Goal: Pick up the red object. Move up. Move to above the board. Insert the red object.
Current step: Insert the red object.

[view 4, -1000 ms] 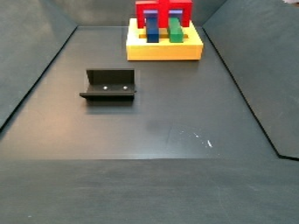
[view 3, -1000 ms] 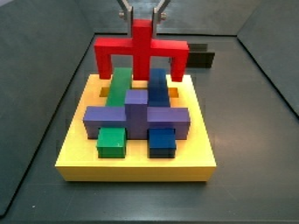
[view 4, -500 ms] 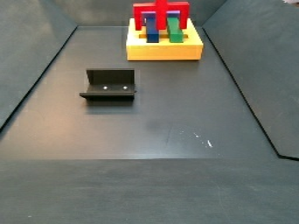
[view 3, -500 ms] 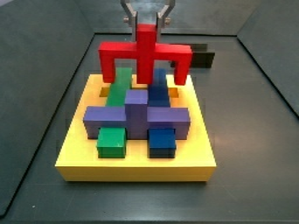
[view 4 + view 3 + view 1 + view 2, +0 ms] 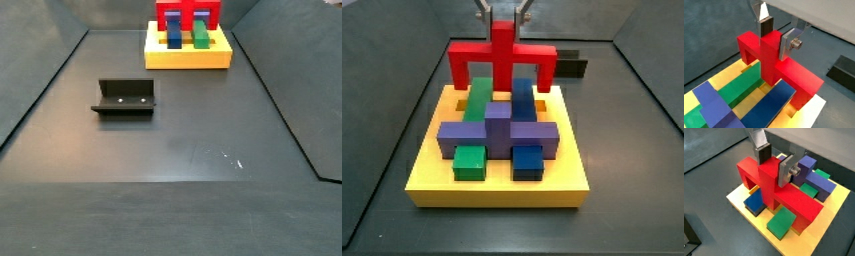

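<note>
My gripper (image 5: 504, 20) is shut on the central stem of the red object (image 5: 504, 56) and holds it upright over the far end of the yellow board (image 5: 500, 188). Its two legs straddle the far ends of the green bar (image 5: 470, 158) and the blue bar (image 5: 527, 160), behind the purple cross block (image 5: 496, 130). The leg ends are close to the board's top; I cannot tell if they touch. Both wrist views show the gripper (image 5: 776, 37) (image 5: 774, 165) pinching the stem of the red object (image 5: 794, 75) (image 5: 794, 203). The red object (image 5: 186, 18) and the board (image 5: 187, 58) stand at the far end of the floor.
The dark fixture (image 5: 124, 97) stands on the grey floor, well apart from the board; it also shows behind the board (image 5: 572, 67) and in both wrist views (image 5: 841, 72) (image 5: 687, 235). Grey walls close in the floor.
The red object dipped slightly half a second ago and is back at about its height of one second ago. The grip has not changed.
</note>
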Controlling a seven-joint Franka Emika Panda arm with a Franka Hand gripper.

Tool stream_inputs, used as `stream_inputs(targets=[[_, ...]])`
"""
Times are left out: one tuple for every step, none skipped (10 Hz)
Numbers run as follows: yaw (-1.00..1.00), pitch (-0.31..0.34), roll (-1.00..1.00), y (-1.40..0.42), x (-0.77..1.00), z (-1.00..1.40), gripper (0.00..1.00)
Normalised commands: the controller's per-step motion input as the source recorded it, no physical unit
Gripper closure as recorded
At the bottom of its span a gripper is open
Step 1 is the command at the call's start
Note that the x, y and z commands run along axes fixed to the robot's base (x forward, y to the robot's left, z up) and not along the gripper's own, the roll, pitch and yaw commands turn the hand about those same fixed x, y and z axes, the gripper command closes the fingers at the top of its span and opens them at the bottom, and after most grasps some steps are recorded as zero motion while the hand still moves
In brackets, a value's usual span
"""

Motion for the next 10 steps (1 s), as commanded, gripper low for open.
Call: stream_inputs(targets=[[0.0, -0.031, 0.05, -0.05, 0.0, -0.17, 1.0], [0.0, -0.029, 0.08, -0.07, 0.01, -0.28, 1.0], [0.0, -0.043, 0.06, -0.06, 0.0, -0.25, 1.0], [0.0, -0.03, 0.1, -0.04, 0.0, -0.27, 1.0], [0.0, -0.03, 0.08, -0.06, 0.0, -0.25, 1.0], [0.01, -0.019, 0.11, -0.01, 0.0, -0.28, 1.0], [0.0, 0.0, 0.13, 0.0, 0.0, -0.31, 1.0], [0.0, 0.0, 0.14, 0.0, 0.02, -0.29, 1.0], [0.0, 0.0, 0.14, 0.0, 0.07, -0.22, 1.0], [0.0, 0.0, 0.12, 0.0, 0.0, -0.22, 1.0]])
